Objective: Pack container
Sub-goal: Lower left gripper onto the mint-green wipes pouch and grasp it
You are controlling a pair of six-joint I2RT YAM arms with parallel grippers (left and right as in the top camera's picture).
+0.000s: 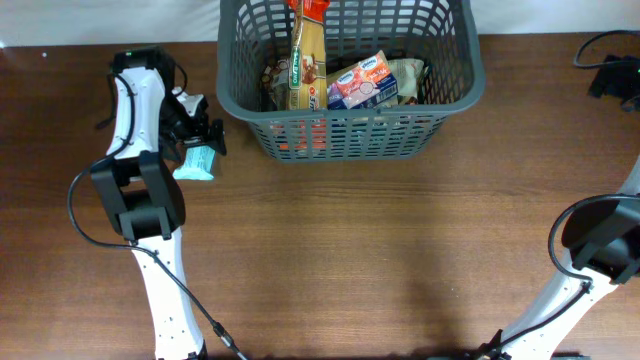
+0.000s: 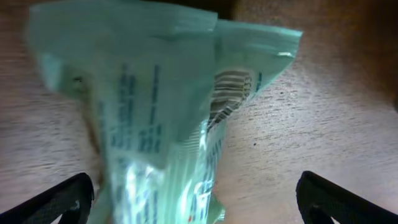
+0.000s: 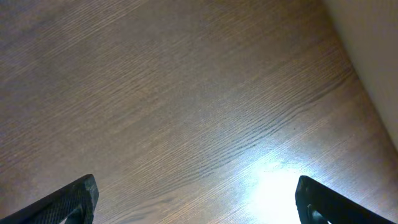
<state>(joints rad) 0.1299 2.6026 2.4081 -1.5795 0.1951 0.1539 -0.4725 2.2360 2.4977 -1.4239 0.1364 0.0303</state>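
The container [image 1: 455, 85], a dark grey lattice basket, stands at the table's far middle. Inside it are a tall yellow pack [image 1: 306, 60], a pink-and-white pack [image 1: 364, 82] and other snacks. A teal snack packet [image 1: 195, 162] lies on the wood left of the basket. My left gripper [image 1: 203, 140] hovers right at it, open. In the left wrist view the teal packet [image 2: 155, 124] fills the space between the wide-apart fingers [image 2: 59, 199], nearer the left one. My right gripper [image 3: 199, 205] is open over bare wood, nothing between its fingers.
The right arm's dark head [image 1: 612, 76] sits at the far right edge, well away from the basket. A pale wall edge [image 3: 373, 43] borders the table in the right wrist view. Both arm bases stand at the near edge.
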